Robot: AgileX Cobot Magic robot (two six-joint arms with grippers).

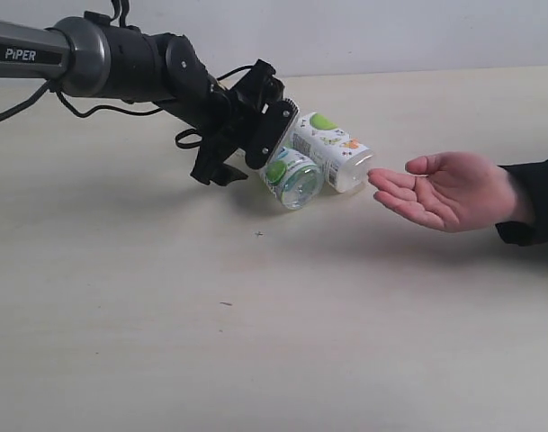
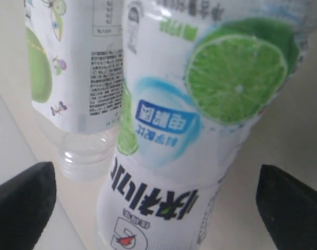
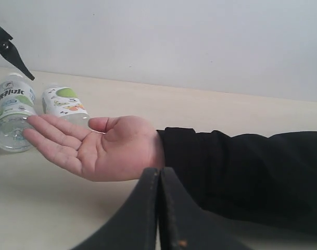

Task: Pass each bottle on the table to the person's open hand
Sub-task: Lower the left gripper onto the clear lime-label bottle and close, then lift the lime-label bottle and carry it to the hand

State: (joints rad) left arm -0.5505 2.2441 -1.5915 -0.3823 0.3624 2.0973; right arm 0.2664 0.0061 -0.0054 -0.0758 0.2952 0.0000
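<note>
Two bottles lie side by side on the pale table (image 1: pixel 166 324). The lime-label bottle (image 1: pixel 291 176) (image 2: pixel 200 104) (image 3: pixel 12 112) lies nearer my left gripper (image 1: pixel 247 155) (image 2: pixel 158 208). That gripper is open, its black fingers (image 2: pixel 23 205) standing wide on either side of this bottle without touching it. The other white-green bottle (image 1: pixel 332 148) (image 2: pixel 70 78) (image 3: pixel 64 101) lies just behind it. The person's open hand (image 1: pixel 444 189) (image 3: pixel 101 148) rests palm up, right beside the bottles. My right gripper (image 3: pixel 159 179) is shut and empty, well away from the person's wrist.
The person's black sleeve (image 1: pixel 534 202) (image 3: pixel 241 172) stretches along the table from the right. A white wall (image 3: pixel 174 41) backs the table's far edge. The left arm (image 1: pixel 94 58) reaches in from the upper left.
</note>
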